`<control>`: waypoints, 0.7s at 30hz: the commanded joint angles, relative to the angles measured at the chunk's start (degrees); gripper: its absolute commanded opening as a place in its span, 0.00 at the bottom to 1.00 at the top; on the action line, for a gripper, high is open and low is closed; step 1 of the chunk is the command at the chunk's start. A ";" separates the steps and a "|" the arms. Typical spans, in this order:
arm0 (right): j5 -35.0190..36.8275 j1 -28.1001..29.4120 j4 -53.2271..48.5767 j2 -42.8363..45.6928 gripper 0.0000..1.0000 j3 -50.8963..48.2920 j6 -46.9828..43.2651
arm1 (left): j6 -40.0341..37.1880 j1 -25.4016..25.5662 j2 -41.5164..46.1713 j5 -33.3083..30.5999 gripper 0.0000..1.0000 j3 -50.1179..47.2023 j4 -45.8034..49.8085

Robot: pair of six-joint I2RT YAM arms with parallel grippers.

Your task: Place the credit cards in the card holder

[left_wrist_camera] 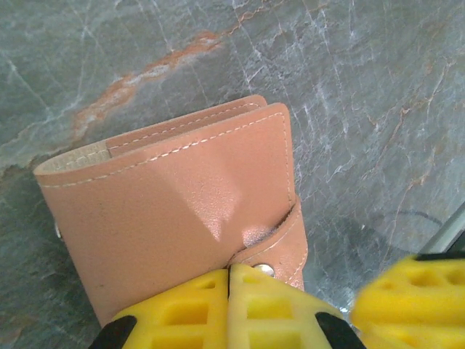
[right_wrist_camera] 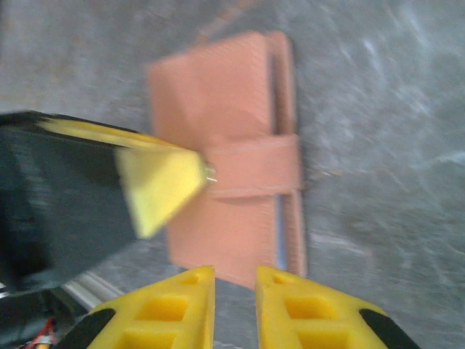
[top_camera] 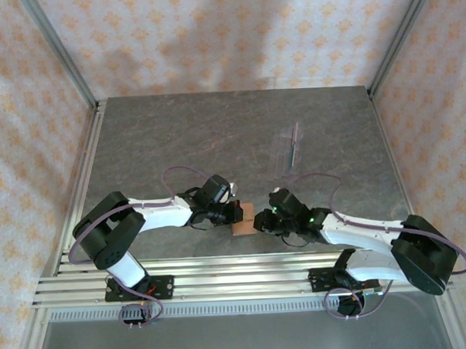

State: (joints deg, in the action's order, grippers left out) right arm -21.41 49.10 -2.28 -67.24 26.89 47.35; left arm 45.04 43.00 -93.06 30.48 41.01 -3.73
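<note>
Closest to the lens on the left wrist, the left gripper (left_wrist_camera: 229,282) has its yellow fingers (left_wrist_camera: 182,313) pressed flat together with no gap. Their tips are right at the near edge of the card holder (left_wrist_camera: 174,196), beside the small metal snap stud (left_wrist_camera: 263,270) on its tab (left_wrist_camera: 280,243); whether a sliver of leather is pinched between them I cannot tell. The card holder is reddish-brown leather with pale stitching, folded shut, its tab wrapped round one edge (a tan lining shows at the open end on the left of that view). It lies flat on the grey marbled table (top_camera: 215,129), close to the near edge and about midway across, between the two arms. From above, the left gripper meets it from the left and the right gripper (right_wrist_camera: 235,280) sits just beside it on the right. In the blurred right wrist view, the right gripper's fingers (right_wrist_camera: 185,309) stand a narrow way apart with bare table between them, tips just short of the holder's near edge, holding nothing; a tip of the left gripper touches the tab's end there. A thin bluish line runs along the gap between the folded flaps, too blurred to name. On the far right of the table is a clear plastic stand (top_camera: 287,147), well apart from the holder, with a thin dark sliver upright in it.
</note>
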 commanded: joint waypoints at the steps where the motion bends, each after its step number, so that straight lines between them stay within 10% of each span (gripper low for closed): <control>1: 0.14 -1.05 -4.82 -0.31 0.14 4.71 -1.82 | 0.18 -0.11 -1.82 -1.01 0.00 -1.33 1.18; 5: -2.76 -3.48 -0.50 -5.18 0.01 6.11 0.65 | 0.06 -0.28 -1.60 -0.95 0.00 -1.40 1.28; 21: -9.29 -5.75 2.82 -19.32 0.00 12.30 1.95 | 0.58 -0.50 -1.02 -0.27 0.00 -2.34 -0.32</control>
State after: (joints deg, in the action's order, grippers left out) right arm -30.48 43.42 -0.80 -84.64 37.78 48.47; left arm 45.23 42.59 -93.06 31.09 40.10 -5.04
